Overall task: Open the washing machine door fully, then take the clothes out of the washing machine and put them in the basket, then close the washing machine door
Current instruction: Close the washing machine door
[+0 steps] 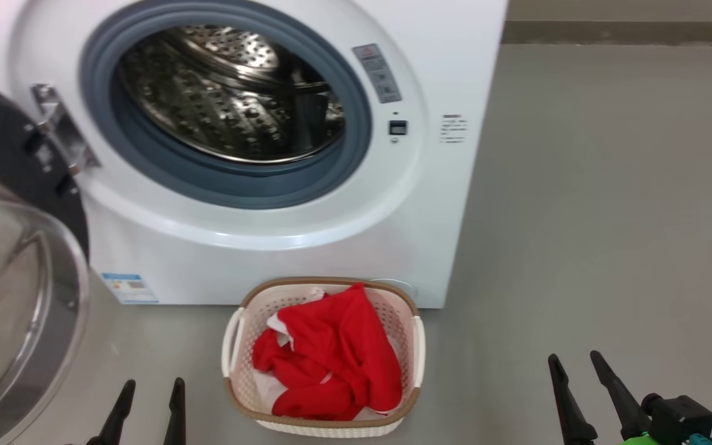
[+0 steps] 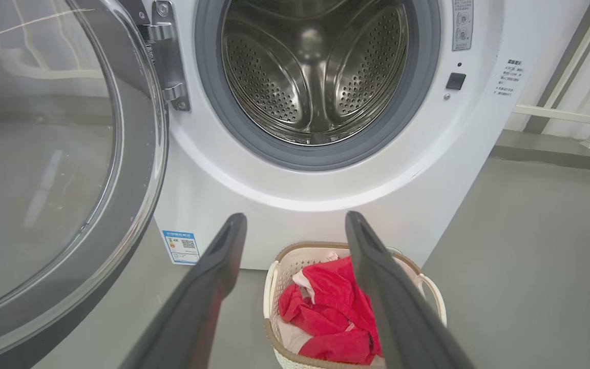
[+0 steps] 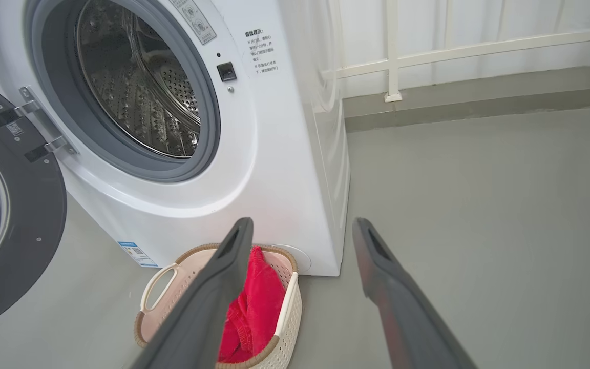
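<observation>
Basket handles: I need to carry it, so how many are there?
2. The left handle and the right handle sit on opposite sides of the basket, in the head view. None seems hidden.

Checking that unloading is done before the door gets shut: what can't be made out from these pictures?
- Head view: the lowest front of the drum is hidden behind the gasket.
- Head view: the bottom of the basket is covered by the clothes.
- Head view: the washing machine door is cut off by the left edge.
- Left wrist view: the print on the blue label is too small to read.
</observation>
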Controlling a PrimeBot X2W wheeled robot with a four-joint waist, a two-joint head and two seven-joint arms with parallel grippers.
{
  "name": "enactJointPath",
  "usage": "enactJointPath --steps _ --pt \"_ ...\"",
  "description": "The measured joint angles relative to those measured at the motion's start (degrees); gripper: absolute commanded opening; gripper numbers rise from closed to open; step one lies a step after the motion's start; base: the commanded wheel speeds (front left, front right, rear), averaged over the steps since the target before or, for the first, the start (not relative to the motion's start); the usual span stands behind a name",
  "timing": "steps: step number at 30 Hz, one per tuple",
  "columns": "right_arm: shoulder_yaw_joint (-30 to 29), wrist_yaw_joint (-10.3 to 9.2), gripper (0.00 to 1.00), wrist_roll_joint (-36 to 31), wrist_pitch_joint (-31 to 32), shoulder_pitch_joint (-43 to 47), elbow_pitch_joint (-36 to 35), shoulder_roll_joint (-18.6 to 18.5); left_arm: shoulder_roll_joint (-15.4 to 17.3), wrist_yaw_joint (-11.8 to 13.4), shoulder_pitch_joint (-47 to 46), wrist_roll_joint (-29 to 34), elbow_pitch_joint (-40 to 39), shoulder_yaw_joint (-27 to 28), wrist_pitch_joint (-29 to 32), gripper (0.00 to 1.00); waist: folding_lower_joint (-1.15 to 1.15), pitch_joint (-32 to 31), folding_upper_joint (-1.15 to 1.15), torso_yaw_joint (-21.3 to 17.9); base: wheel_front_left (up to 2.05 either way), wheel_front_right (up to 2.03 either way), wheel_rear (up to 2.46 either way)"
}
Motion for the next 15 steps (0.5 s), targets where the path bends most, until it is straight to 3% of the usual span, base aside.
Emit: enactJointPath --steps 15 --pt "3.68 0.00 1.00 -0.78 0.00 -0.42 2.12 -0.02 -0.23 2.18 0.52 -1.83 1.74 -1.94 0.01 1.00 0.00 -1.13 0.00 12.45 0.00 0.00 0.00"
